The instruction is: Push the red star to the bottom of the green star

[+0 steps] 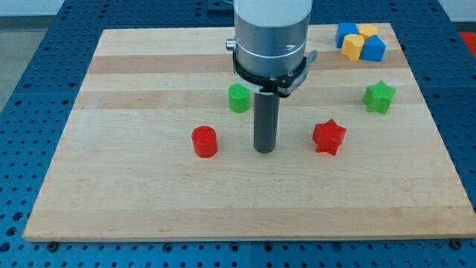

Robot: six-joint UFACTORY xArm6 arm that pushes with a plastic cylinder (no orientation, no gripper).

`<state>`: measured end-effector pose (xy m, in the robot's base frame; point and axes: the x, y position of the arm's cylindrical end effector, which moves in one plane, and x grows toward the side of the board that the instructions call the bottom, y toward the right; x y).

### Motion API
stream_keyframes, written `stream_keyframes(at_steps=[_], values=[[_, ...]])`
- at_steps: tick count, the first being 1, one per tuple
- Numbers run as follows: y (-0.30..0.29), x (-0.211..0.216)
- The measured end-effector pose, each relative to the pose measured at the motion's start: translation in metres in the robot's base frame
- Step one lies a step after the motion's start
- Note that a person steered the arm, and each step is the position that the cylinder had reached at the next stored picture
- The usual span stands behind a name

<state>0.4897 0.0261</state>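
Red star (329, 138) sits on the wooden worktop (134, 193), toward the view's right, below and left of the green star (378, 97). My tip (265, 150) rests between it and the red cylinder (204, 141), touching neither; no hand fitted, just the rod
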Motion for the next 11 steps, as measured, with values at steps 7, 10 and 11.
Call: stream_keyframes(at_steps=[7,10,11], values=[[0.121,-0.004],[0.139,-0.004],[0.151,-0.004]])
